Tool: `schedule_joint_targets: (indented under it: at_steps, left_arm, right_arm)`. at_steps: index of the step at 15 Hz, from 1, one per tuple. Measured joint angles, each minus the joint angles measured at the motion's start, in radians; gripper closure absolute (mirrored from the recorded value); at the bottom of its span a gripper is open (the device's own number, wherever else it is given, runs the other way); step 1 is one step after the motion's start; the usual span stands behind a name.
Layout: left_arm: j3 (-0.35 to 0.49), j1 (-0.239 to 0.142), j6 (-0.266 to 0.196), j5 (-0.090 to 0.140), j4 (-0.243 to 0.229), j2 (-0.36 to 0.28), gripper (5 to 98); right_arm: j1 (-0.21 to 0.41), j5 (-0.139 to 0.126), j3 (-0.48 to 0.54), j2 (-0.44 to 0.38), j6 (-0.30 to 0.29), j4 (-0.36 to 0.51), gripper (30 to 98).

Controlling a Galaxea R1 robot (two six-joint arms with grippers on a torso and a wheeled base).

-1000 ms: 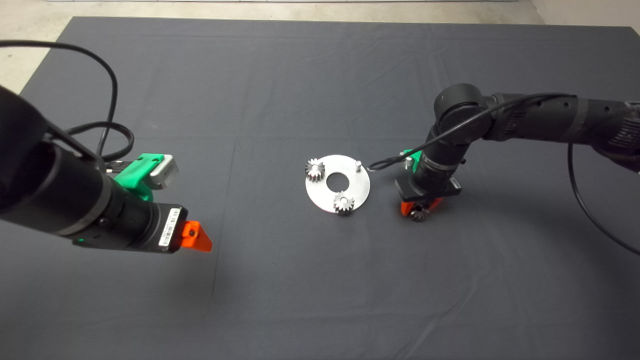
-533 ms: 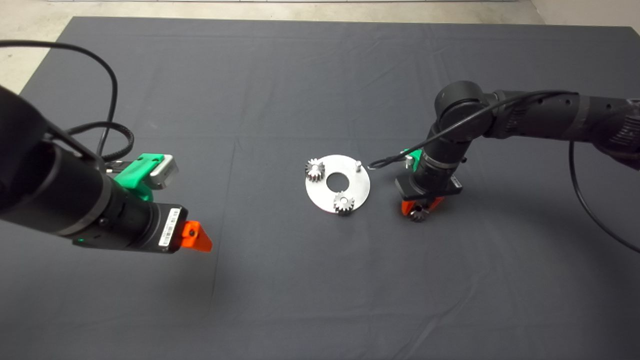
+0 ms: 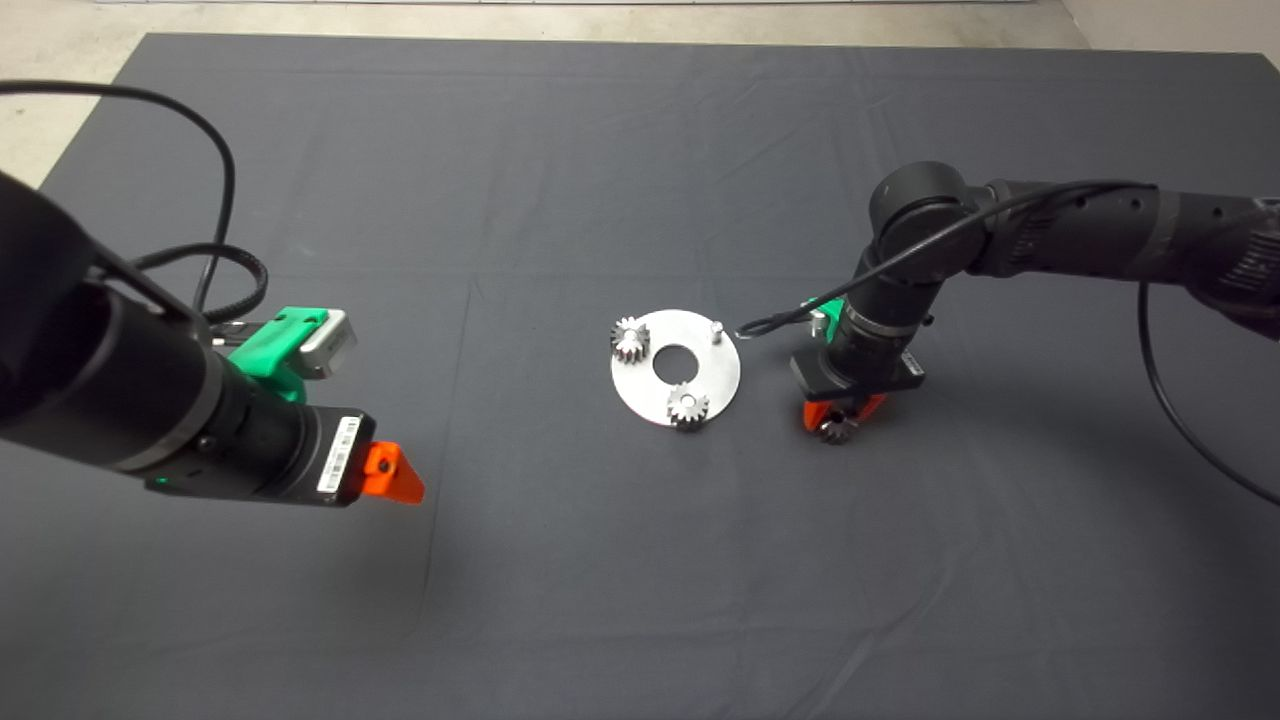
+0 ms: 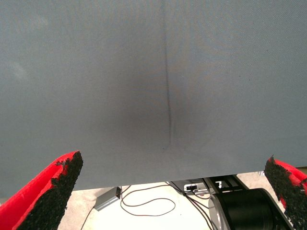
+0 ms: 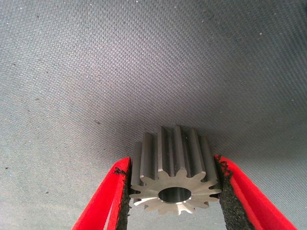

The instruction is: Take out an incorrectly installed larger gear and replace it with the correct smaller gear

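Between the red fingers of the right tool (image 5: 175,191) sits a gear (image 5: 175,179), gripped on both flanks by the black pads (image 5: 229,191), its long flared teeth and dark centre hole facing the wrist camera. From above, that tool (image 3: 840,420) is low over the dark mat (image 3: 640,600), just to the right of the round steel plate (image 3: 712,385) and clear of its rim; whether the gear already touches the mat I cannot tell.

On the plate itself two small gears are seated, one at the upper left edge (image 3: 629,340) and one at the lower edge (image 3: 688,406). A third post (image 3: 716,329) stands bare at the upper right (presumably where the wrong gear came from). The plate's big centre hole is open.

Further out, the left tool (image 3: 395,478) hangs well to the left of the plate, above bare mat near the counter's front edge, its fingers (image 4: 53,191) spread wide with nothing between them.

So by my reckoning the removal is done: the oversized gear is off the plate. What remains is the replacement, and where the smaller gear meant for the bare post lies I cannot say.
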Motion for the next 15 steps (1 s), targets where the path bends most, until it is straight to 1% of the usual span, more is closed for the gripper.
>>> schedule_joint_targets:
  at_steps: [1, 6, 8, 9, 15]
  left_arm:
    - [0.000, 0.000, 0.000, 0.000, 0.000, 0.000, 6.1]
    - [0.000, 0.000, 0.000, 0.000, 0.000, 0.000, 6.1]
    - [0.000, 0.000, 0.000, 0.000, 0.000, 0.000, 6.1]
    - [0.000, 0.000, 0.000, 0.000, 0.000, 0.000, 6.1]
    - [0.000, 0.000, 0.000, 0.000, 0.000, 0.000, 6.1]
  right_arm:
    - [0.000, 0.000, 0.000, 0.000, 0.000, 0.000, 87.8]
    - [0.001, 0.000, 0.000, 0.001, 0.000, 0.000, 89.2]
    - [0.006, 0.010, 0.000, 0.002, -0.001, 0.000, 89.8]
    - [0.011, 0.010, 0.000, 0.004, -0.001, 0.000, 89.8]
    - [0.086, 0.011, 0.004, 0.006, -0.001, 0.000, 89.8]
